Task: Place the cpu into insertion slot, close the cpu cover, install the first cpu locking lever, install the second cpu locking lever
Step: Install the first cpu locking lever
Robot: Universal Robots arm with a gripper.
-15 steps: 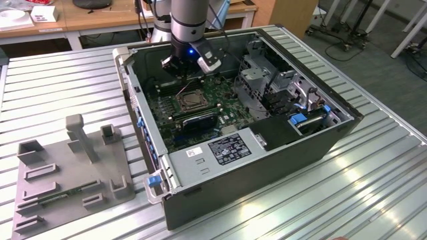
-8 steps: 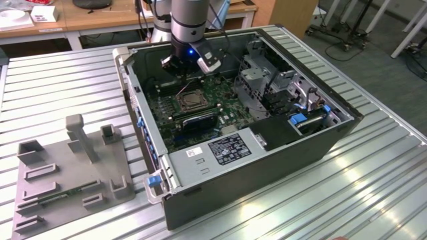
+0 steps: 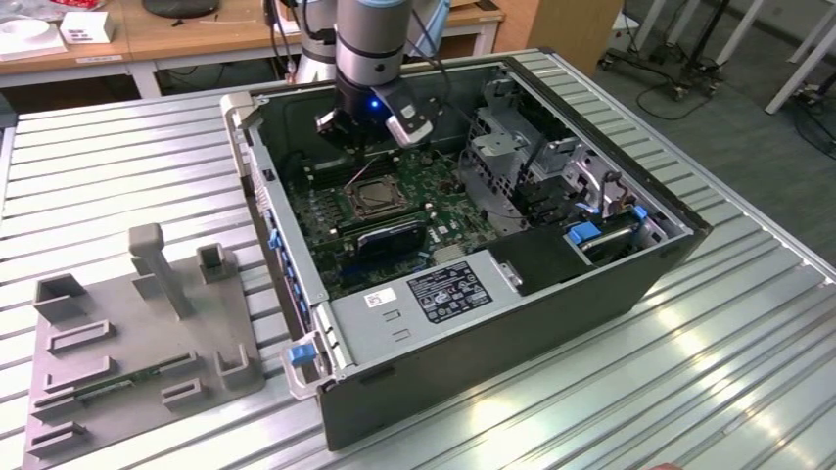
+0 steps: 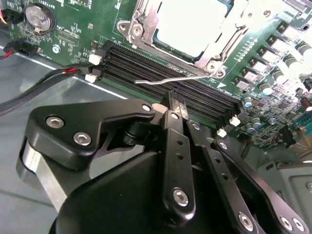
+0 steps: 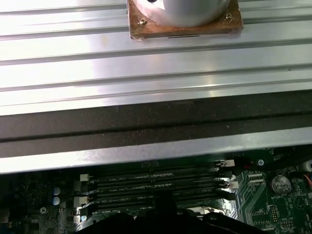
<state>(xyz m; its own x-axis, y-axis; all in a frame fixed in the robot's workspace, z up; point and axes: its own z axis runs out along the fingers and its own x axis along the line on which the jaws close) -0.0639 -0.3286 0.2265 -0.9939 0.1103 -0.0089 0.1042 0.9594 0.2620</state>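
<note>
The cpu (image 4: 191, 23), with its pale silvery top, lies in the insertion slot (image 3: 370, 196) on the green motherboard. The silvery cpu cover (image 4: 144, 25) lies flat as a frame around it. A thin metal locking lever (image 4: 170, 80) stands free over the black memory slots (image 4: 161, 68), beside the socket. My gripper (image 4: 176, 108) is shut with nothing in it, and its tips are just short of that lever. In the exterior view the gripper (image 3: 358, 152) hangs inside the open computer case, just behind the socket.
The case walls (image 3: 268, 211) and a metal drive cage (image 3: 503, 147) hem in the board. A black block (image 3: 392, 238) sits in front of the socket. Red and black cables (image 4: 53, 80) run near the memory slots (image 5: 156, 187). A grey fixture (image 3: 131, 343) rests on the ribbed table at the exterior view's left.
</note>
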